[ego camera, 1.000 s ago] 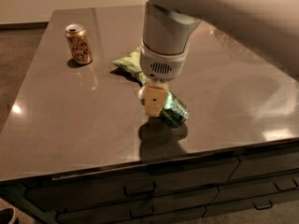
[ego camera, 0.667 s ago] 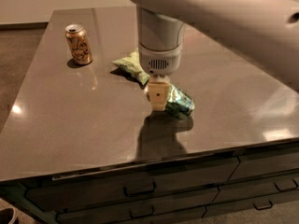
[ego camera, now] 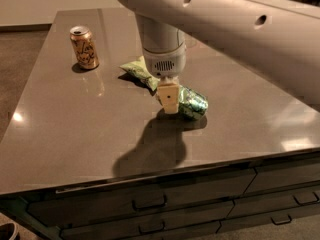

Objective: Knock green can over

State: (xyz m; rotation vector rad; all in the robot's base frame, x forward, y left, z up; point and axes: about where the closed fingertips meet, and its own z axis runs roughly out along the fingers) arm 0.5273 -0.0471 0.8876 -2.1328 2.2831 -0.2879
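The green can [ego camera: 192,102] lies on its side on the grey table [ego camera: 75,129], near the middle. It has a dark green patterned body with pale markings. My gripper [ego camera: 168,97] hangs from the white arm just left of the can, its cream-coloured fingertip close against the can's left end. The arm's wrist hides part of the area behind the can.
An orange-gold can [ego camera: 84,47] with dark script stands upright at the back left. A flat light green chip bag [ego camera: 140,72] lies just behind my gripper. The table's front edge has drawers [ego camera: 150,206] below it. My arm's shadow falls in front of the can.
The gripper has come down a little and shifted slightly right. The green can has moved a short way back and slightly right and still lies on its side.
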